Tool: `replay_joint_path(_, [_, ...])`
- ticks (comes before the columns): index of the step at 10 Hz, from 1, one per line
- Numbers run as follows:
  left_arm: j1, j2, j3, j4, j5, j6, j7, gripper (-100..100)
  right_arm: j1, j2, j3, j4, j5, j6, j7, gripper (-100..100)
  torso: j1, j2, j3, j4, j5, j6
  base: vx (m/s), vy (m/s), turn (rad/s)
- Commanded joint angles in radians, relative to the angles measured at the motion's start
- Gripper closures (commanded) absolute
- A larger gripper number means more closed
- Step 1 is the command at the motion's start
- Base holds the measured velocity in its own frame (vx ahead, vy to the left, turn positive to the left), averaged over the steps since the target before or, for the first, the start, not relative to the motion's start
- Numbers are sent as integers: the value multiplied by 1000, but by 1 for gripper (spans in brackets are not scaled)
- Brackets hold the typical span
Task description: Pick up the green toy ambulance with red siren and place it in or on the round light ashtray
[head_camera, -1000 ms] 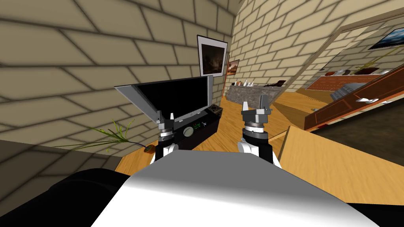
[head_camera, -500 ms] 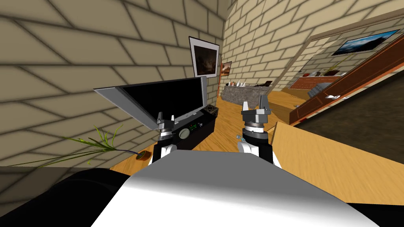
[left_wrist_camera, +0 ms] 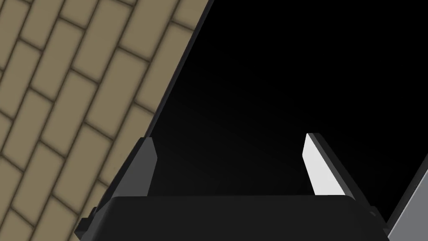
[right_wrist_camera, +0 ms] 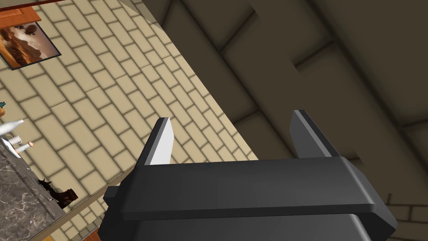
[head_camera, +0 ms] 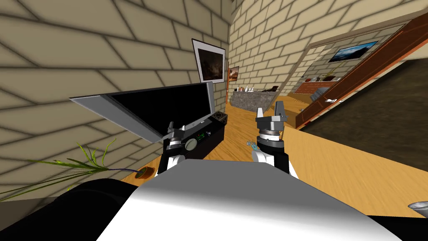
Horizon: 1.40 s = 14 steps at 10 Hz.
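Tan brick walls enclose a room with a wooden floor. At the far left, one potted plant stands on the floor, its long leaves reaching leftward. Next comes one television, black-screened in a grey frame, set on a low black desk along the wall. The left tool hangs before the screen's lower edge, its two fingers apart and empty.

Just right of that arm's wrist, the round light ashtray lies on the black desk. The toy ambulance sits near it, farther along the same top and not touching it. It is a small green shape, its siren too small to make out. One dark lattice-sided box occupies the desk's far end.

There are three framed pictures: a large one above the television, a smaller one beyond it, and a third seen through the doorway. One grey stone desk carries small white things. The right tool stands upright over the floor, fingers apart, gripping nothing. One brown door stands open. At the right is a light wooden desk, with one grey object at its near corner.
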Motion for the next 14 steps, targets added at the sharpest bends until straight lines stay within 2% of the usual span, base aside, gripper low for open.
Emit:
replay_joint_path(1, [6, 12, 19, 24, 37, 50, 9, -100, 0, 0, 0, 0, 0, 0, 0, 0, 0, 0, 0, 0, 0, 0, 39, -50, -143])
replay_joint_path(2, [15, 21, 37, 42, 68, 83, 14, -100, 0, 0, 0, 0, 0, 0, 0, 0, -1, -1, 0, 0, 0, 0, 77, -92, -271])
replay_joint_path(3, [15, 21, 37, 42, 68, 107, 14, -100, 0, 0, 0, 0, 0, 0, 0, 0, -3, -3, -1, -1, 0, 1, 54, -69, -71])
replay_joint_path(5, [34, 44, 75, 86, 130, 195, 23, -100, 0, 0, 0, 0, 0, 0, 0, 0, -1, -1, 0, 0, 0, 0, 51, -79, -207])
replay_joint_path(6, [34, 44, 75, 86, 130, 215, 23, -100, 0, 0, 0, 0, 0, 0, 0, 0, -3, -2, -1, 0, -1, 0, 59, -63, -55])
replay_joint_path(7, [44, 58, 97, 112, 161, 255, 28, -100, 0, 0, 0, 0, 0, 0, 0, 0, -2, -2, -1, 0, 0, 0, 61, -70, -127])
replay_joint_path(8, [44, 58, 97, 112, 161, 272, 28, -100, 0, 0, 0, 0, 0, 0, 0, 0, -2, -2, -1, 0, 0, 0, 51, -49, -74])
replay_joint_path(9, [54, 73, 120, 141, 191, 311, 31, -100, 0, 0, 0, 0, 0, 0, 0, 0, -1, -1, -1, 0, 0, 0, 73, -66, -167])
replay_joint_path(10, [54, 73, 120, 141, 191, 330, 31, -100, 0, 0, 0, 0, 0, 0, 0, 0, -2, -2, -1, 0, 0, 0, 58, -51, -80])
replay_joint_path(11, [65, 89, 144, 172, 220, 381, 35, -100, 0, 0, 0, 0, 0, 0, 0, 0, -1, -2, -1, 0, 0, 0, 68, -49, -145])
replay_joint_path(12, [65, 89, 144, 172, 220, 390, 35, -100, 0, 0, 0, 0, 0, 0, 0, 0, -1, -2, -1, 0, 0, 0, 57, -42, -80])
replay_joint_path(13, [75, 107, 169, 207, 248, 422, 37, -100, 0, 0, 0, 0, 0, 0, 0, 0, 0, -1, -1, 0, 0, 0, 80, -66, -163])
replay_joint_path(14, [75, 107, 169, 207, 248, 451, 37, -100, 0, 0, 0, 0, 0, 0, 0, 0, -2, -2, -1, 0, 0, 0, 70, -50, -69])
